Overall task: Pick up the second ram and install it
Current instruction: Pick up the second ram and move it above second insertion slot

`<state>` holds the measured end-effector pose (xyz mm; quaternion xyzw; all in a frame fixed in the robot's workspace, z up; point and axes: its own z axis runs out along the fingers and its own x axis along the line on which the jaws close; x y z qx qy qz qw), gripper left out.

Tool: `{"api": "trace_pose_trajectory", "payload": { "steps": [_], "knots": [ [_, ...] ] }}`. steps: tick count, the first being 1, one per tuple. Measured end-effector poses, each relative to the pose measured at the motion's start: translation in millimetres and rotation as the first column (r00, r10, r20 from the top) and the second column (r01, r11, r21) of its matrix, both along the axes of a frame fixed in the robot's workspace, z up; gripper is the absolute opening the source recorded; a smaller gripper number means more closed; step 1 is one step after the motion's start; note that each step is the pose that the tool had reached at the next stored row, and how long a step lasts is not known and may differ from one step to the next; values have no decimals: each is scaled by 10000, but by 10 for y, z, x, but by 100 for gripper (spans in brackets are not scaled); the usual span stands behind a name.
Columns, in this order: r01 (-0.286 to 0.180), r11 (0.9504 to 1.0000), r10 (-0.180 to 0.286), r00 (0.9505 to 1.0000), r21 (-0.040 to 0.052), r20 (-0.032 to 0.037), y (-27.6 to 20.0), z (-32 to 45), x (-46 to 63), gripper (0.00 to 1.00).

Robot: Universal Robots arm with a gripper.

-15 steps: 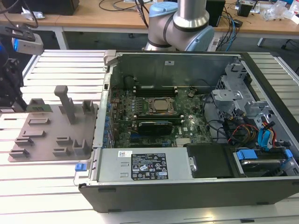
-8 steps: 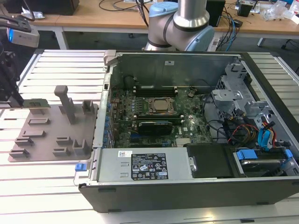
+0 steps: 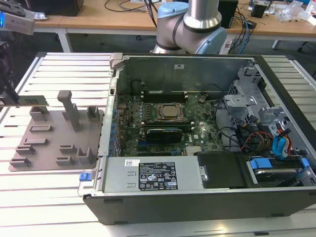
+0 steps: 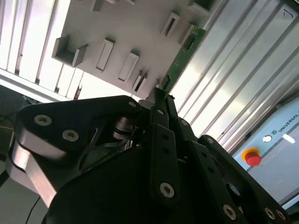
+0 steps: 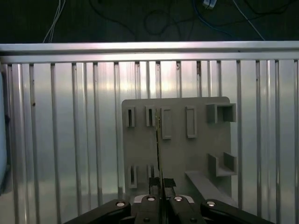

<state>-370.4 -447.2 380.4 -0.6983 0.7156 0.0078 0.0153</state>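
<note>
The second ram point(image 4: 184, 51) is a thin green board stick, and my gripper point(image 4: 159, 95) is shut on it near its middle. In the first wrist view the ram point(image 5: 158, 135) appears edge-on, rising from the closed fingertips point(image 5: 152, 183) over the grey holder plate point(image 5: 201, 154). In the exterior view the gripper point(image 3: 7, 98) is at the far left, holding the ram point(image 3: 29, 100) level just above the back left of the holder plate point(image 3: 54, 136). The open computer case point(image 3: 197, 197) lies well off toward the exterior view's right.
Inside the case the motherboard has a CPU socket point(image 3: 170, 112) with long dark slots point(image 3: 163, 132) beside it. A power supply point(image 3: 148, 175) runs along the near wall, with drive cages and cables point(image 3: 266, 138) at the right. The holder's posts point(image 3: 69, 108) stand upright on the ribbed metal table point(image 3: 49, 207).
</note>
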Motion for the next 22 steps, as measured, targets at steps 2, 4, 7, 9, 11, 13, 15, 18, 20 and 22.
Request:
{"api": "trace_pose_trajectory", "payload": {
  "steps": [2, 4, 7, 9, 11, 13, 15, 18, 20, 22],
  "knots": [
    [0, 10000, 0, 10000, 0, 0, 0, 105, 0, 14],
    [0, 10000, 0, 10000, -1, -1, 0, 214, 0, 14],
    [0, 10000, 0, 10000, 3, 1, 0, 276, 0, 14],
    [-1, 10000, 1, 10000, 2, -2, 0, 278, 5, 14],
    [-1, 10000, 1, 10000, 3, -1, 0, 277, 83, 14],
    [-1, 10000, 1, 10000, 0, 0, 0, 276, 220, 14],
    [0, 10000, 0, 10000, -3, -1, 0, 275, 317, 14],
    [0, 10000, 0, 10000, -8, -1, 0, 272, 558, 14],
    [1, 10000, -1, 10000, -9, 0, 0, 271, 636, 14],
    [0, 10000, 0, 10000, -10, 0, 0, 271, 800, 14]
  ]
}}
